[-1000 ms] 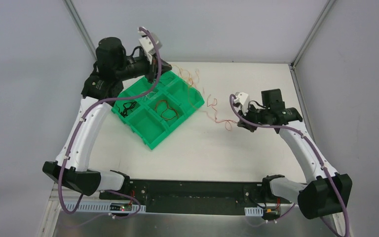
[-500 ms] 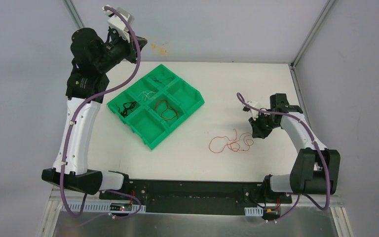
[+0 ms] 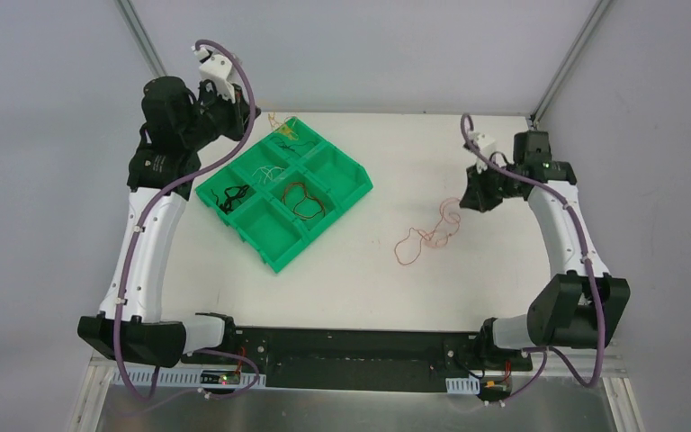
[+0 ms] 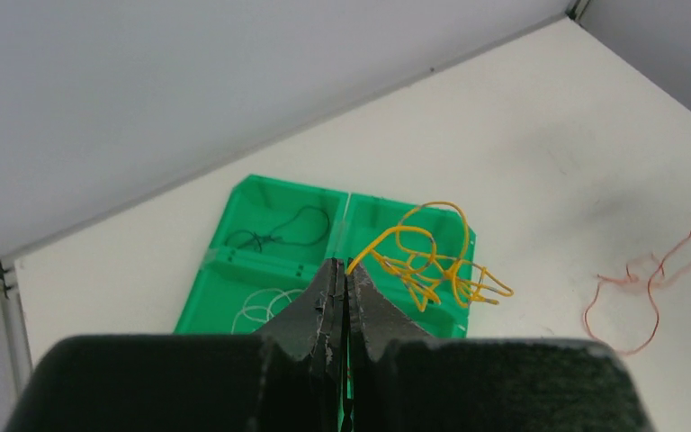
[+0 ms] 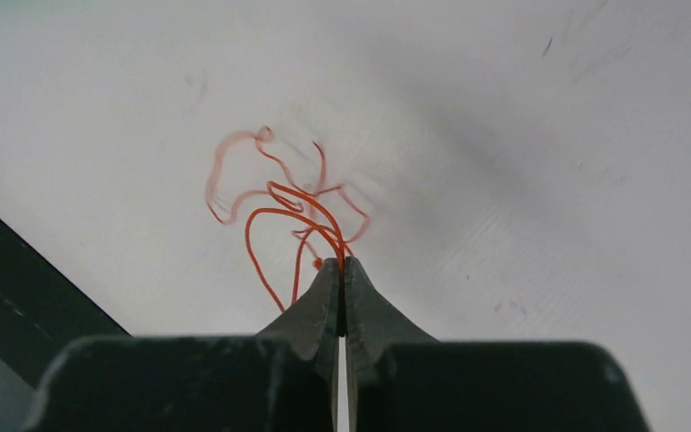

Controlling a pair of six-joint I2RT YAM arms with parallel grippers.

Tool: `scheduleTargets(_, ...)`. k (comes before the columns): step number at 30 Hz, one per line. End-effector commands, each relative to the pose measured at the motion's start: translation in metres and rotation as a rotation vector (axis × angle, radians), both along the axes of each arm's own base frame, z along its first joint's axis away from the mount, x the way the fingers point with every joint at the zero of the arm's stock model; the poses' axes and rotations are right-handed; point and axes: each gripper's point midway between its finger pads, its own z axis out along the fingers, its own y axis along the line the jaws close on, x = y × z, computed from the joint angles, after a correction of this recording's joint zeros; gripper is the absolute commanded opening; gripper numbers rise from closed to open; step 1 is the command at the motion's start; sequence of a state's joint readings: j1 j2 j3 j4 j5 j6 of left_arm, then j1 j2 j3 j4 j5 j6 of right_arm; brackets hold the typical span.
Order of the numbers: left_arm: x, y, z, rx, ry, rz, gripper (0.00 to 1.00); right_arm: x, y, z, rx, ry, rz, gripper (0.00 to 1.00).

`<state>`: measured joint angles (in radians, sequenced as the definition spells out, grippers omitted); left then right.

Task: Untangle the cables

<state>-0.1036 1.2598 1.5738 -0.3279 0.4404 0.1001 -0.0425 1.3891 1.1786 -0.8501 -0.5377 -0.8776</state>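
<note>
Dangling over the far compartments of the green tray: yellow cable, one end pinched in the left end effector, with the gripped tip hidden between the closed fingers. Red cable hangs from the right end effector, also clamped tight. Its lower loops are blurred, down at the surface right of the tray; contact unclear. Black cable and white cable sit in separate compartments. Left wrist view hides the tray's near half.

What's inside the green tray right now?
It holds a black cable, white cable, reddish cable and a thin dark cable, one per compartment of the green tray. Two more look empty. The yellow cable, hanging from the left hand, hides part of one.
</note>
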Motion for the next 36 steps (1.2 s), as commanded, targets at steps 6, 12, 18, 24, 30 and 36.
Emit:
scheduleTargets(6, -0.015, 0.020, -0.046, -0.061, 0.122, 0.109, 0.00, 0.038, 0.089, 0.155, 0.382, -0.202, -0.038, 0.00)
scheduleTargets(12, -0.022, 0.035, -0.067, -0.090, 0.178, 0.180, 0.00, 0.073, 0.122, 0.216, 0.468, -0.318, -0.055, 0.00)
scheduleTargets(18, -0.028, 0.048, -0.083, -0.132, 0.225, 0.238, 0.00, 0.098, 0.156, 0.239, 0.505, -0.329, -0.045, 0.00)
scheduleTargets(24, -0.033, 0.058, -0.091, -0.151, 0.246, 0.271, 0.00, 0.120, 0.185, 0.240, 0.524, -0.297, -0.099, 0.00)
scheduleTargets(30, -0.035, 0.061, -0.098, -0.157, 0.261, 0.280, 0.00, 0.140, 0.197, 0.251, 0.542, -0.340, -0.169, 0.00)
scheduleTargets(36, -0.034, 0.063, -0.101, -0.162, 0.271, 0.285, 0.00, 0.151, 0.201, 0.268, 0.573, -0.368, -0.186, 0.00)
